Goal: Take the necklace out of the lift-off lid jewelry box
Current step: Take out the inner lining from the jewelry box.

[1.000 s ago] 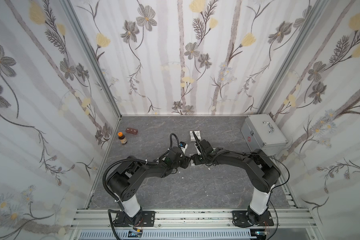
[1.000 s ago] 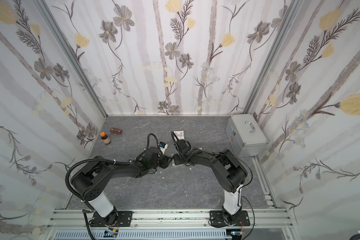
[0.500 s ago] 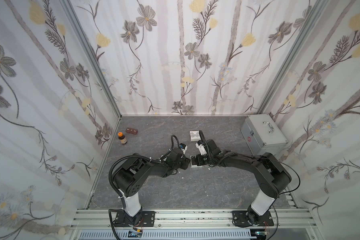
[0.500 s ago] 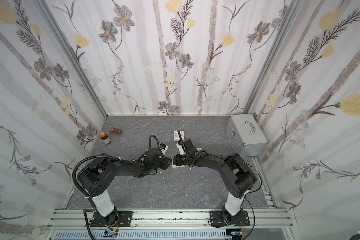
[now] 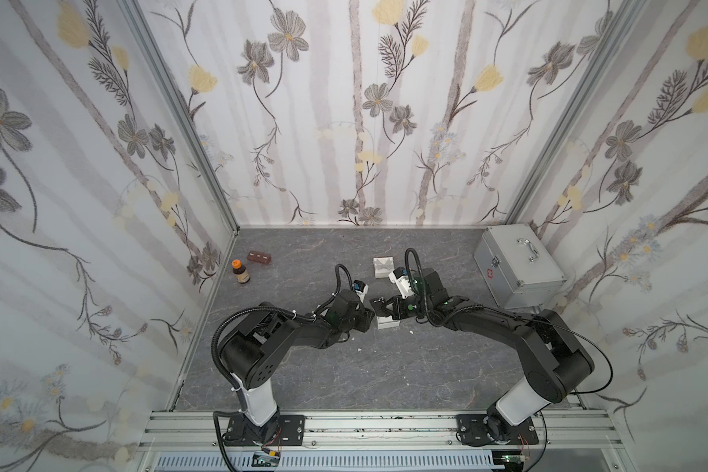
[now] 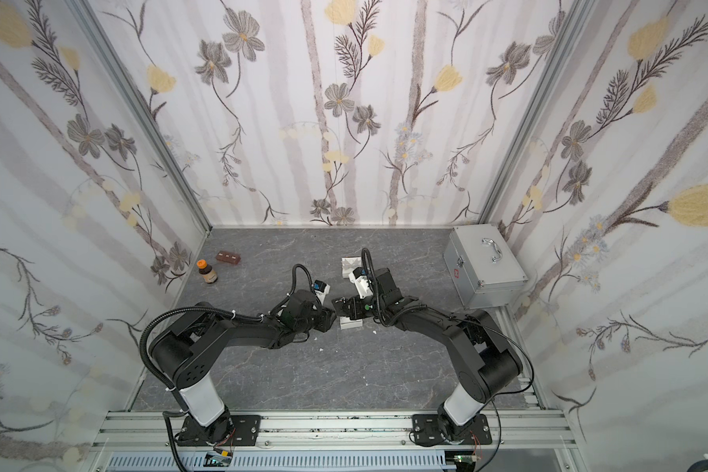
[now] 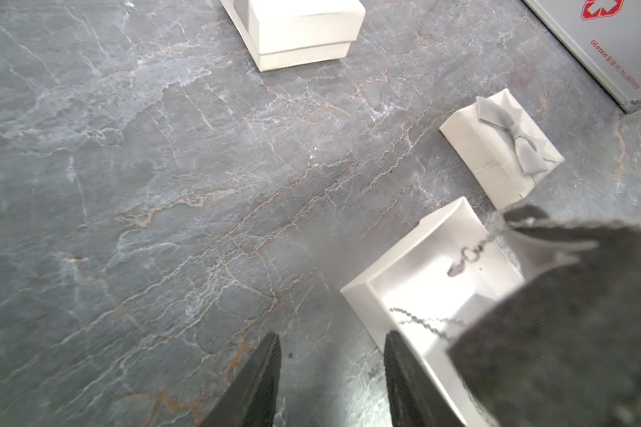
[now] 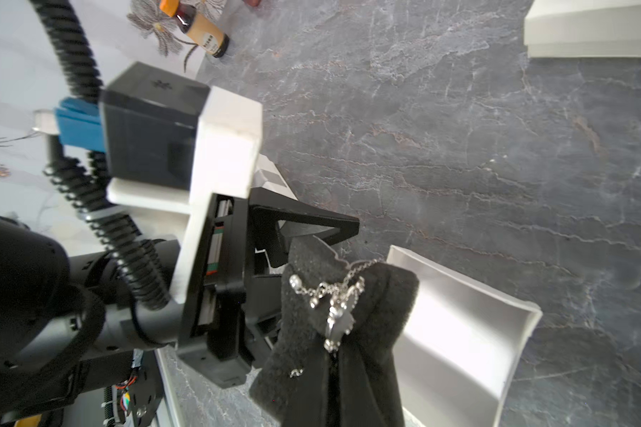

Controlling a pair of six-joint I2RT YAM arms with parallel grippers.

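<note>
A: The right arm (image 5: 507, 331) has swung its elbow out toward the metal case (image 5: 520, 265) since a second ago
B: And the necklace (image 8: 334, 295)?
A: Draped over the foam pad (image 8: 300, 332), which the right jaws pinch shut, standing on edge just above the open box (image 8: 459, 332)
B: The left?
A: Left jaws parted, empty, beside the box wall. I'd say the right lifts straight away from the box, chain trailing

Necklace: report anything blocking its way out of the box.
Nothing visible does. The lid lies apart, and the right hand is shut on the foam pad carrying the necklace, over the open box. The left hand stands open beside the box.
</note>
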